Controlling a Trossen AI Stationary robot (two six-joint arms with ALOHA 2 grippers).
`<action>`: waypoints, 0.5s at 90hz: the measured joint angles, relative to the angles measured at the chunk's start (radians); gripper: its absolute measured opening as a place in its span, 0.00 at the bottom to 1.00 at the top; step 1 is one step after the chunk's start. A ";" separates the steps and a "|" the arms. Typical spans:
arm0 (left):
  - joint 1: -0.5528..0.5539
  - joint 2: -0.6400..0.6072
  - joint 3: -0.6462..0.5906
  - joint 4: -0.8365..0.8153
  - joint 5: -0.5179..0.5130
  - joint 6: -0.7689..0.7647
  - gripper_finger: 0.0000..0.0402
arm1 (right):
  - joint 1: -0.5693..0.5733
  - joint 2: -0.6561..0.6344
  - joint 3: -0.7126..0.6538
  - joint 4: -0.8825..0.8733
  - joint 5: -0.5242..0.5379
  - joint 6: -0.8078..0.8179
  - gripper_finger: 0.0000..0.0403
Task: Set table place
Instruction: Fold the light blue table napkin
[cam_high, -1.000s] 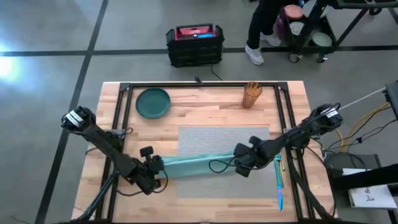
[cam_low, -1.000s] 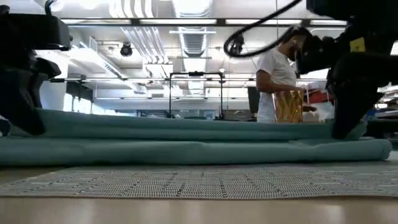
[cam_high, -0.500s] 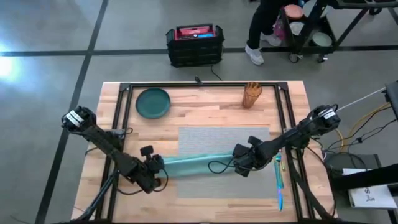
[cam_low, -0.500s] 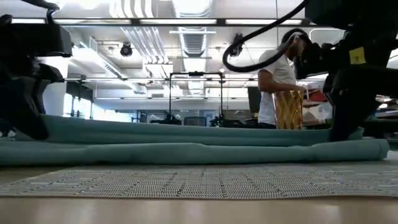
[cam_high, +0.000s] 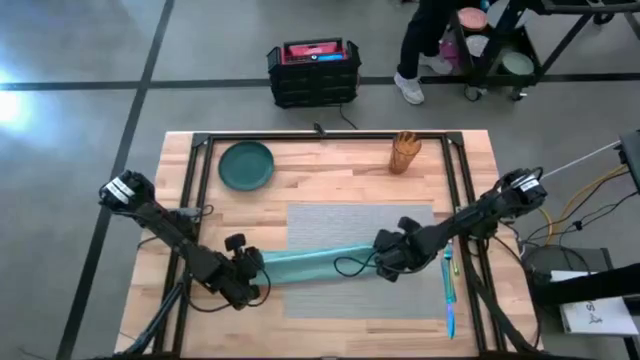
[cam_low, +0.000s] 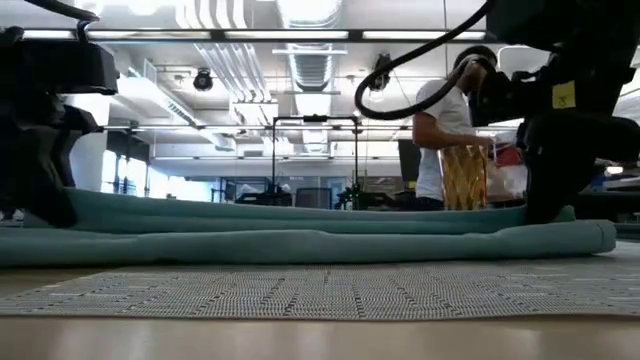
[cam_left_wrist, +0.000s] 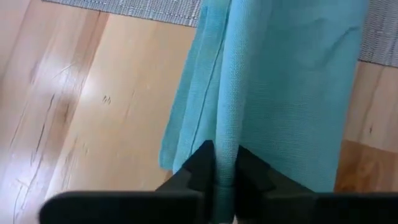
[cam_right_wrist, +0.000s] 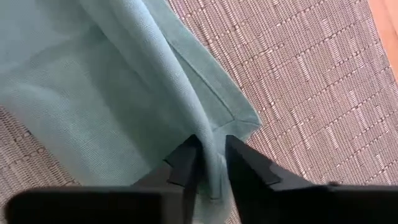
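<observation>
Your left gripper (cam_high: 250, 263), lower left of the high view, pinches one end of the teal napkin (cam_high: 310, 264); your right gripper (cam_high: 383, 262), right of centre, pinches the other end. The napkin stretches between them across the lower part of the grey placemat (cam_high: 355, 225), which lies mid-frame on the table (cam_high: 330, 175), below the green plate (cam_high: 246, 165).

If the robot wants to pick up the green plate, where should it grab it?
Probably at the rim. The green plate lies flat on the table, so its raised edge is the only part fingers could close around. The side facing the left gripper looks best: bare wood lies there. That gripper and the right gripper are both pinching the teal napkin.
</observation>
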 joint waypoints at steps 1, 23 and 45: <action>0.002 0.000 0.000 -0.002 0.001 -0.004 0.12 | -0.001 0.000 0.000 0.000 0.002 0.003 0.25; 0.026 -0.075 0.004 -0.088 0.027 -0.031 0.40 | -0.049 -0.032 0.029 -0.088 0.021 0.010 0.44; 0.029 -0.241 0.039 -0.097 -0.052 -0.029 0.57 | -0.085 -0.084 0.110 -0.222 0.023 -0.071 0.52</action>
